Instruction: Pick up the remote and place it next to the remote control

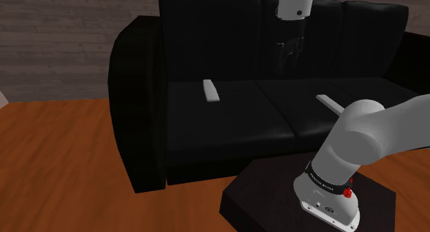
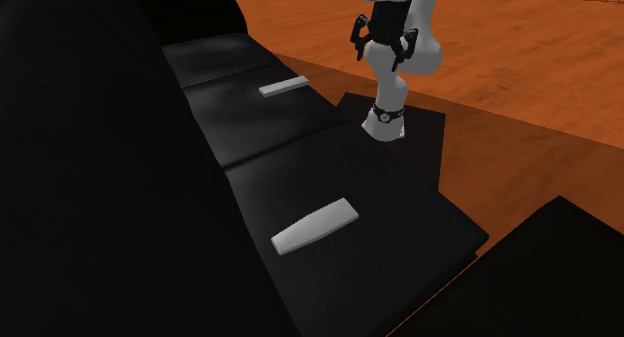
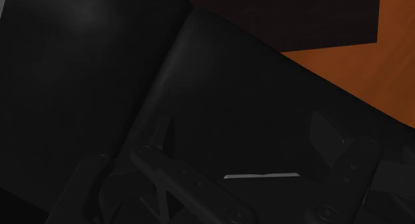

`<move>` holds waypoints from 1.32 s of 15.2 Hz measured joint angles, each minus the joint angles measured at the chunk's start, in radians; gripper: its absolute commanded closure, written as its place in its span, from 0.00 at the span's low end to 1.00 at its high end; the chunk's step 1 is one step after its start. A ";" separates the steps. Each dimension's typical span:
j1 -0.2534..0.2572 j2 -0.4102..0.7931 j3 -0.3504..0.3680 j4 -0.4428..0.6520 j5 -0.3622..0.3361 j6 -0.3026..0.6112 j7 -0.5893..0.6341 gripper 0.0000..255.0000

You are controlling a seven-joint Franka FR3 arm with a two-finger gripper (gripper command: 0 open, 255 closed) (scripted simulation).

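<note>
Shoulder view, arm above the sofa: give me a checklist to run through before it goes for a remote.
1. Both remotes lying flat on the sofa: ok, the half-hidden remote and the end-cushion remote.
2. Remotes side by side: not ok, they lie on separate cushions.
3. The gripper carries nothing: ok.
4. The gripper down at a remote: not ok, it hangs high above the seat.
5. Full sight of the half-hidden remote: not ok, the arm covers one end.

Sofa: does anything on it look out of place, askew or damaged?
Nothing stands out. One light remote and a second remote lie flat on separate seat cushions of the black sofa.
</note>
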 measured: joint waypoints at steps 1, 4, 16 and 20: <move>0.000 0.000 0.000 0.000 0.000 0.000 0.000 0.00; -0.005 0.058 0.008 -0.004 0.013 0.071 0.040 0.00; -0.031 0.452 0.043 0.080 0.060 0.442 0.252 0.00; -0.040 0.596 0.047 0.156 0.065 0.533 0.314 0.00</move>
